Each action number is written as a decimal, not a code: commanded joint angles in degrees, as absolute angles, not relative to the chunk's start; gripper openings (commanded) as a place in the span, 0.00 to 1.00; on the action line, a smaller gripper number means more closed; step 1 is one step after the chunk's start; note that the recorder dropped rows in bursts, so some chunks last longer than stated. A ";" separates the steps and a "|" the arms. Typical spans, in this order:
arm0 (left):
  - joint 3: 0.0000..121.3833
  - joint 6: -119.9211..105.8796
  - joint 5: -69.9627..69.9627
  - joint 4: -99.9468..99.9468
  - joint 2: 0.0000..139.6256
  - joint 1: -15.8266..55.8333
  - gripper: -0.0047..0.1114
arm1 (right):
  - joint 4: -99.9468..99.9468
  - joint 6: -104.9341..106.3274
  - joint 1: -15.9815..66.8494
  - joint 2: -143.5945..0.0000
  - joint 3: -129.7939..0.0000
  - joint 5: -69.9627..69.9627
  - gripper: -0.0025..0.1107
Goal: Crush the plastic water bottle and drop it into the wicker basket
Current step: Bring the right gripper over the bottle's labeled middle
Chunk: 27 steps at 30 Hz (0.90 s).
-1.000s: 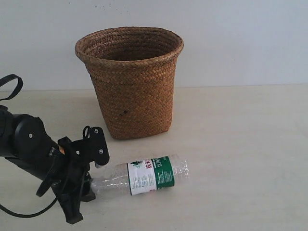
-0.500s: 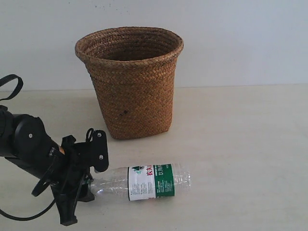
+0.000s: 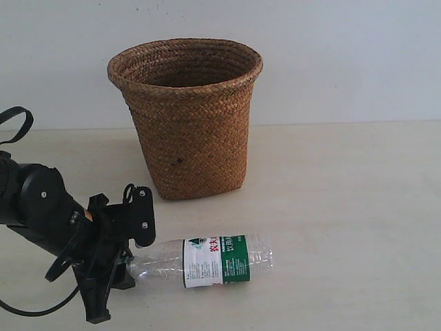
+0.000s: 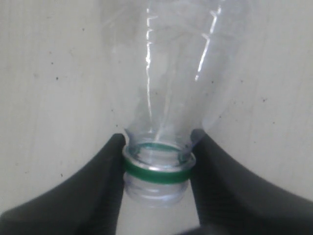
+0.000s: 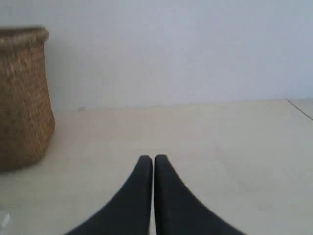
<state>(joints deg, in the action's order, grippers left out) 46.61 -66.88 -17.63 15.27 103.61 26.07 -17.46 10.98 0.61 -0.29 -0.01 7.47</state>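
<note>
Left wrist view: grip status?
— Left tool (image 4: 159, 139) partly closed, pinching plastic water bottle (image 4: 171, 63) at its neck. Bottle lies uncrushed on worktop (image 3: 344, 207), near wicker basket (image 3: 189, 131). Right tool (image 5: 153, 159) shut, empty.
— Risk?
— Slick neck could twist or slip out on lifting. Crushing likely needs the body squeezed.
</note>
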 commanded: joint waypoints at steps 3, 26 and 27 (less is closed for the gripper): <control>46.90 -66.90 -18.36 15.24 103.50 26.48 0.07 | -24.42 6.83 0.25 0.00 0.00 -2.19 0.02; 46.90 -66.90 -18.36 15.24 103.50 26.48 0.07 | 35.33 -75.63 1.98 -7.38 -19.40 -21.78 0.02; 46.90 -66.90 -18.36 15.24 103.50 26.48 0.07 | 43.23 -82.41 1.98 -11.14 -22.13 -22.77 0.02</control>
